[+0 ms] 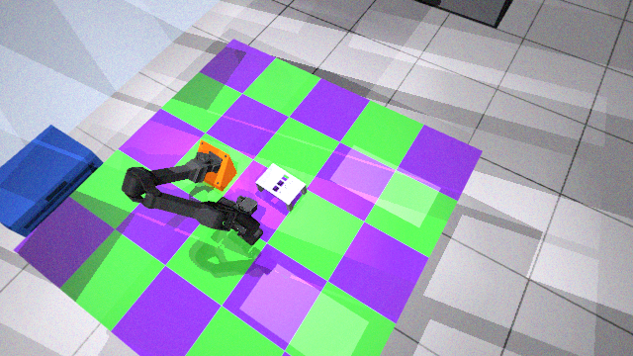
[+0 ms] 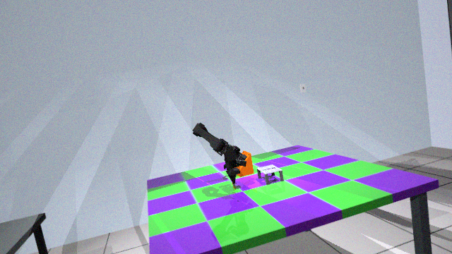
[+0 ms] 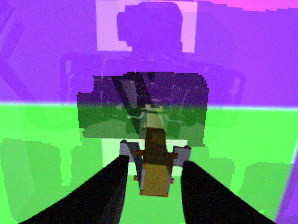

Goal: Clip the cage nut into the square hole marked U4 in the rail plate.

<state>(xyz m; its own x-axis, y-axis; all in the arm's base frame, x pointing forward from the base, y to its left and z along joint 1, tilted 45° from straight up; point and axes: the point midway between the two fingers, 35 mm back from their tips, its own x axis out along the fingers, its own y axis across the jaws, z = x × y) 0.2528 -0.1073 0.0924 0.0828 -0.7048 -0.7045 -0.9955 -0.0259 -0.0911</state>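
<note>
Two black fingers of the one gripper [image 1: 253,238] [image 2: 233,185] [image 3: 155,162] are parted, with nothing clenched; one cage nut [image 2: 234,186] [image 3: 155,180] is straddled by them, low over or on a green square (contact with the table cannot be told). Two grey wings are seen, one on each side of the nut's brown-orange body, near the fingertips; whether they are touched cannot be told. Farther out, one white rail plate [image 1: 293,187] [image 2: 270,169] is held up on grey legs, at least three being visible; its U4 mark cannot be read. The one arm is carried by one orange base [image 1: 203,144] [image 2: 248,170]. One checkered table [image 1: 378,257] [image 2: 300,222] is seen beneath, with one blue box [image 1: 46,173] beside it.
</note>
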